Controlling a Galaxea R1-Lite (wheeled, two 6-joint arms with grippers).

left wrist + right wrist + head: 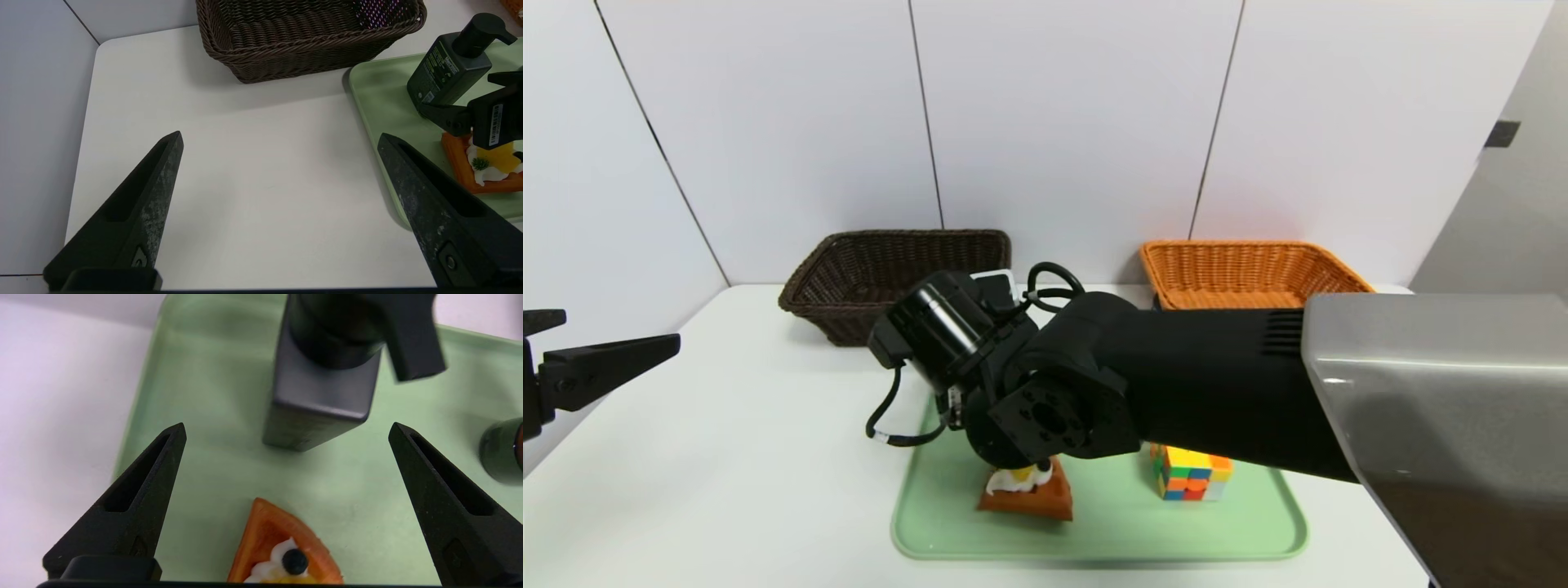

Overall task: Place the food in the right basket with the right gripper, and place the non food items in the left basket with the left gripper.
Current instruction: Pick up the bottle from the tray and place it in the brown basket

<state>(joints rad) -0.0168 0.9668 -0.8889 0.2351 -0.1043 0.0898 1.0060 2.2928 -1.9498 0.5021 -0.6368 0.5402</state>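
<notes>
The food, an orange-brown waffle wedge (1025,492) with cream and a dark berry, lies on the green tray (1111,523). My right gripper (287,428) hangs open just above it, a finger on either side, touching nothing; the wedge (282,547) sits near the base of the fingers. Just beyond stands the black pump bottle (322,384) with its green label (443,61). The puzzle cube (1192,474) is on the tray's right part. A dark rounded tube end (502,451) shows at that view's edge. My left gripper (621,327) is open over bare table at the far left.
The dark brown basket (833,322) stands at the back left and the orange-tan basket (1258,243) at the back right, both against the white wall. My right arm crosses the tray and hides the bottle in the head view. White table lies between the left gripper (280,135) and the tray (380,94).
</notes>
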